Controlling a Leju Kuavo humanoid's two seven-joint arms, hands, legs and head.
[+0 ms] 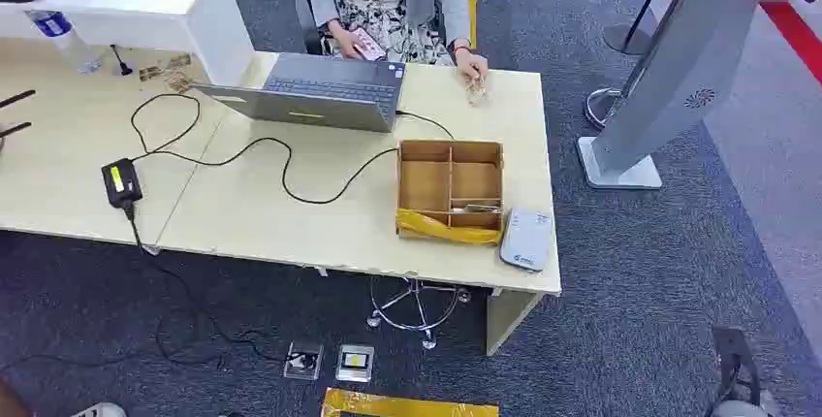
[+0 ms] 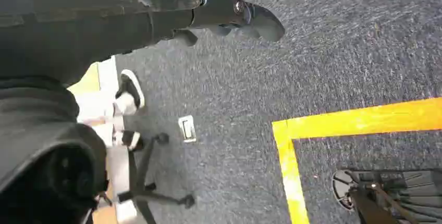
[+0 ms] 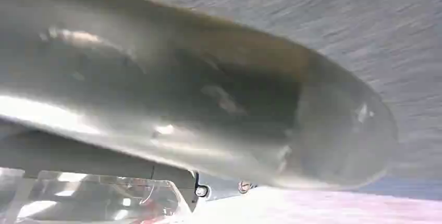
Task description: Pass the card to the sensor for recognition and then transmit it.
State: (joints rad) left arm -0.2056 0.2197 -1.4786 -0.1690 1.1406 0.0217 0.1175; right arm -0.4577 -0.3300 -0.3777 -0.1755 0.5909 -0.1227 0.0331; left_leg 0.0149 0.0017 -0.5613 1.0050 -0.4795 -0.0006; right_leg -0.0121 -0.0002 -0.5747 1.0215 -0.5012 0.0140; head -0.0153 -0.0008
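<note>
My left hand [image 2: 229,18] hangs low at my side, fingers stretched out and apart over the dark carpet [image 2: 333,52], with nothing in them. Beyond its fingertips a yellow floor line [image 2: 333,125] turns a corner, and nearer my body a chair base [image 2: 151,182] stands on the carpet. Of my right hand [image 3: 219,114] I get only a blurred grey bulk pressed close to the lens, so I cannot tell whether it is spread or curled, or whether it carries anything.

Well ahead of both hands, across the table [image 1: 252,213], stands the cardboard box [image 1: 450,190] with its dividers. In a person's hand at the table's far edge is something pale and flat that I take for the card [image 1: 475,208], though it is too small to be sure. Just beside the box, towards my right, is the grey sensor [image 1: 526,240], close to the table's edge.

I judge the card to be thin, light, stiff and slick, held in the person's fingers. I would pinch it by one edge between thumb and finger, taking it straight from the person's hand. The person [image 1: 388,0] sits behind a laptop [image 1: 315,92].
</note>
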